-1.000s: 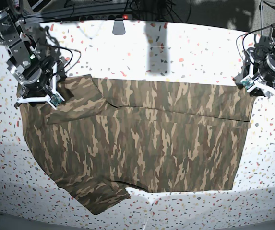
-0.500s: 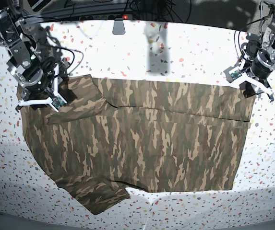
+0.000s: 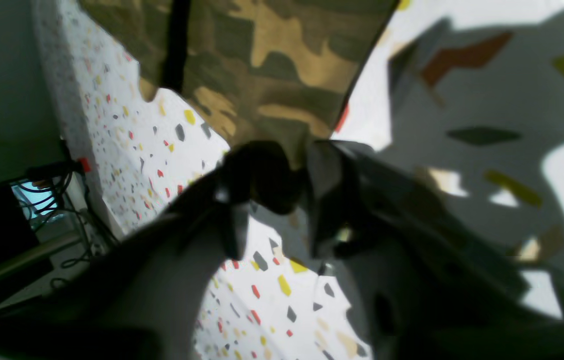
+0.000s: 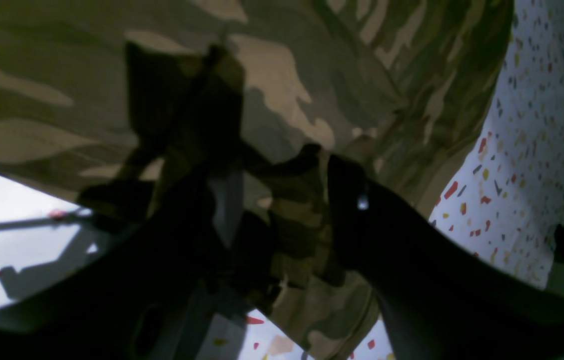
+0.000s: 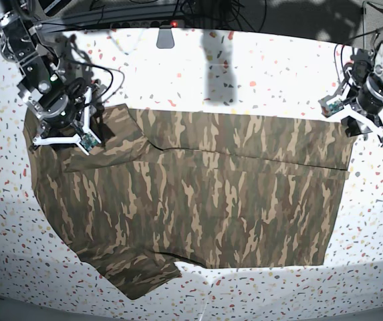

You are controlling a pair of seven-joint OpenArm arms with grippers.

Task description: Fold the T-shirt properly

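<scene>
T-shirt [image 5: 191,200] lies spread flat on the speckled worktop [image 5: 258,73], camouflage side up, partly folded: one long crease runs across the upper body, and a sleeve sticks out at the lower left of the base view.

Right tool [image 5: 63,134] (base view, left side): sits over the shirt's upper left corner, at the sleeve and shoulder area. In the right wrist view the right tool [image 4: 282,200] has camouflage cloth below its two dark fingers [image 4: 351,200]; the jaws stand moderately apart and are not closed on the fabric. The fabric there lies folded on the worktop [image 4: 536,125].

Left tool [image 5: 355,117] (base view, right side): at the shirt's upper right corner, near the hem edge. In the left wrist view the left tool [image 3: 274,195] shows its fingers [image 3: 329,170] set narrowly apart, with the pointed corner of the T-shirt [image 3: 272,65] reaching down to the gap between them. Cloth meets the fingertips, but whether it is actually pinched I cannot tell; the view is blurred and shadowed there.
</scene>
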